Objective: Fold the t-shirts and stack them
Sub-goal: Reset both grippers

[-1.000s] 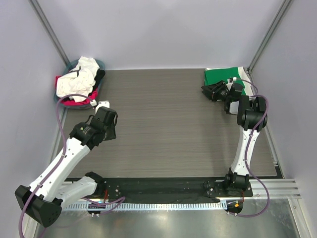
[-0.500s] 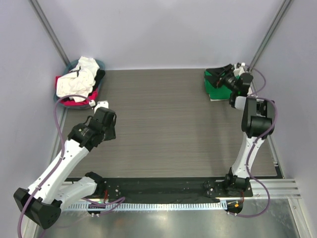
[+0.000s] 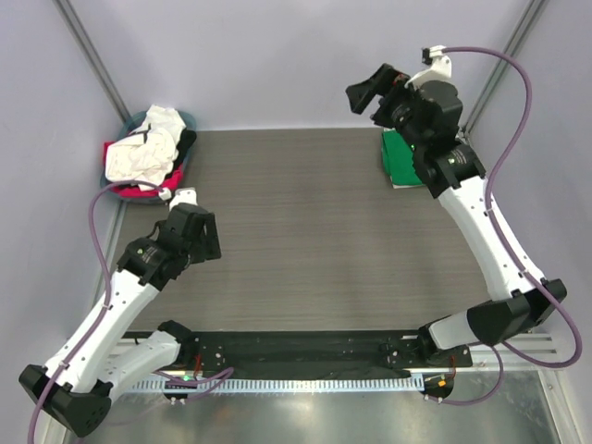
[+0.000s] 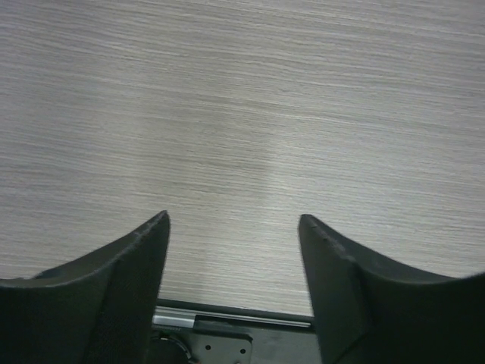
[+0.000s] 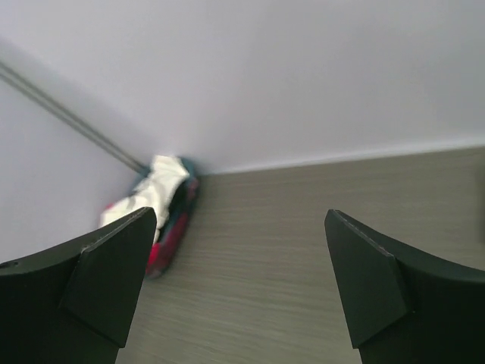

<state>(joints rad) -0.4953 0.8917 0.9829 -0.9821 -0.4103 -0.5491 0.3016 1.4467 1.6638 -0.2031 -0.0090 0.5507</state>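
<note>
T-shirts [image 3: 141, 153] fill the basket [image 3: 185, 120] on the wood-grain table [image 3: 305, 203] between pale walls [image 3: 277, 55]; both jaws gape empty.

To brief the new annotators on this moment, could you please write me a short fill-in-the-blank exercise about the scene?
The folded green t-shirt lies in the far ____ corner of the table. On top of the heap in the basket lies a ____ t-shirt. The left hand and the right hand are both ____, holding nothing.
Missing words: right; white; open.
</note>
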